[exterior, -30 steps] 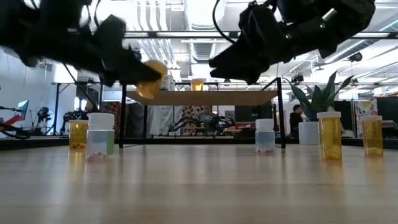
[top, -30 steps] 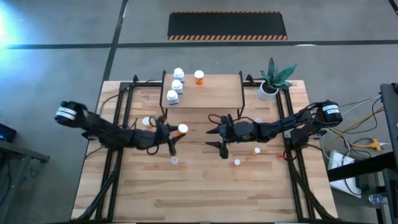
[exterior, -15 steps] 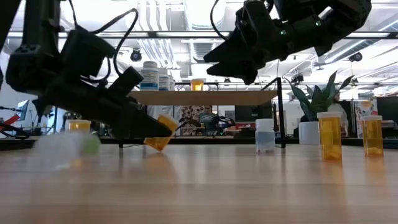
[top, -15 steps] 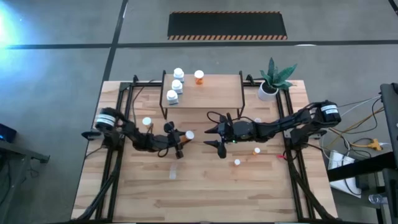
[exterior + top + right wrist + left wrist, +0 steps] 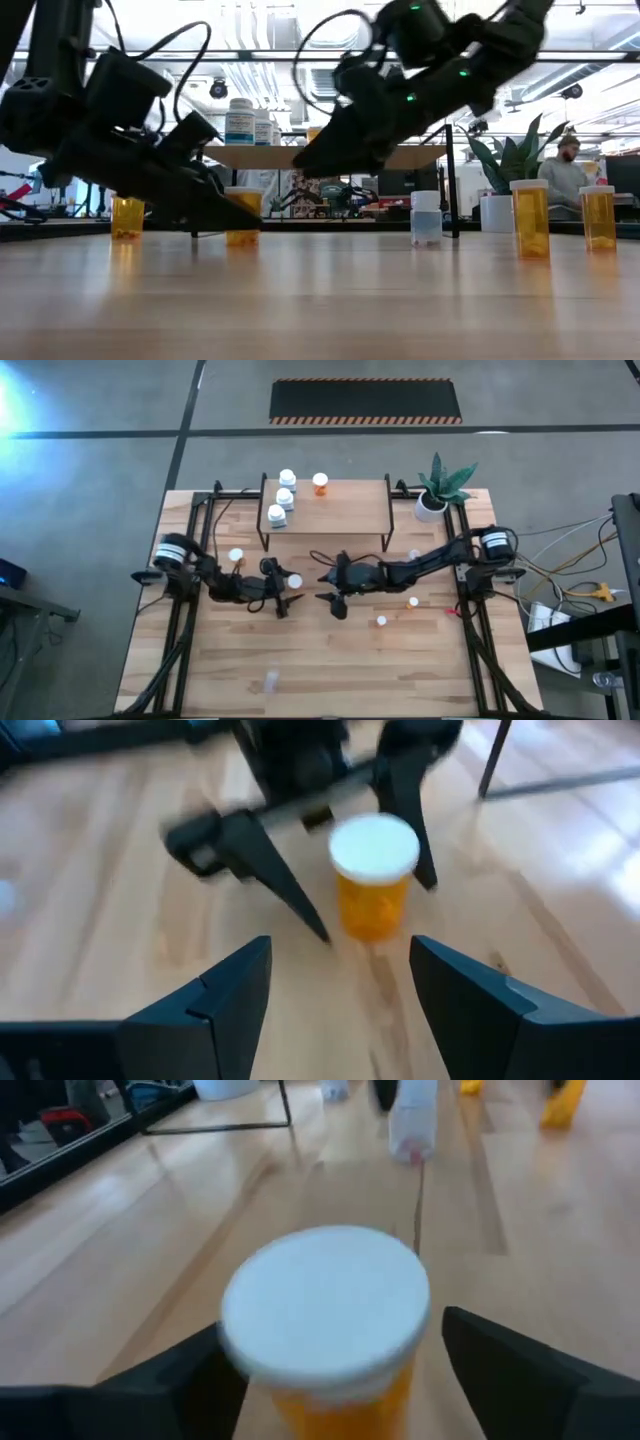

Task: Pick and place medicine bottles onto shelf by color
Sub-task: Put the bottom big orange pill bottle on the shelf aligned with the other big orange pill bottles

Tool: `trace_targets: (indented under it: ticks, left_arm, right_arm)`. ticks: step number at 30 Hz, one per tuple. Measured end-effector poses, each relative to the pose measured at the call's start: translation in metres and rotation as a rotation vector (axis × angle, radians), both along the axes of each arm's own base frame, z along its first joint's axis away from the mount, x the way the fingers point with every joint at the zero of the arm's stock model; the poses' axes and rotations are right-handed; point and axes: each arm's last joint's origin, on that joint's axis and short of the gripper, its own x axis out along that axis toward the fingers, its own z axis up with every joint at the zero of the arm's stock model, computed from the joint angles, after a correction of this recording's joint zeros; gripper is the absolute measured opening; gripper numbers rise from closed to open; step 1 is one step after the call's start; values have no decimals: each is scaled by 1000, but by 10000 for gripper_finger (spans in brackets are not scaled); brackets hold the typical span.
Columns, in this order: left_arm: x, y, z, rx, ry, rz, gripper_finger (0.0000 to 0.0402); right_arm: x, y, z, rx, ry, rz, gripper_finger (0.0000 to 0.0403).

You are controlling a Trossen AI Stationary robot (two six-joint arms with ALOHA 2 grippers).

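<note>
An orange bottle with a white cap [image 5: 325, 1305] stands upright on its base on the table in front of the shelf [image 5: 340, 510]; it also shows in the high view [image 5: 295, 580] and the low view [image 5: 243, 210]. My left gripper [image 5: 288, 590] is open, with one finger on each side of the bottle. My right gripper [image 5: 333, 588] is open and empty just right of it, facing the bottle [image 5: 374, 880]. Three white bottles [image 5: 285, 497] and one orange bottle [image 5: 320, 483] stand on the shelf.
Loose bottles stand on the table at the left [image 5: 236, 556] and the right [image 5: 413, 601], [image 5: 381, 621], [image 5: 414, 556]. A pale bottle [image 5: 270, 680] lies blurred near the front edge. A potted plant [image 5: 440, 485] stands at the far right. A person shows beyond the table [image 5: 565, 170].
My left gripper has gone down with the orange bottle, which was lifted and tilted and now stands upright on the table. My right gripper has moved toward the table's left, closer to that bottle. A pale bottle near my left gripper has gone toward the table's near edge.
</note>
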Motion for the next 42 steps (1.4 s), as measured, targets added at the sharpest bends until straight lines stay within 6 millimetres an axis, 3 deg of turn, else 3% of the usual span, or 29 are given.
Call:
trace_targets:
  ticks: [9,17,26,32,34,36,42]
  left_arm:
    - [-38,3,16,-30,0,-4,326]
    - [-61,-13,36,-120,108,-62,327]
    - [-86,-14,34,-298,219,55,327]
    - [-88,-12,28,-294,223,113,327]
    - [-88,-12,26,-286,224,123,327]
    - [-85,-13,26,-285,208,128,327]
    - [-78,-15,21,-294,182,124,327]
  right_arm:
    - [46,2,14,-89,244,62,315]
    - [75,-7,8,-77,250,20,349]
    - [106,-17,-4,-69,235,-4,306]
    - [107,-17,0,-73,313,1,198]
    - [105,-17,9,-67,302,-4,168]
    - [100,-18,22,-58,312,-13,169]
    - [68,-36,103,-94,238,-119,169]
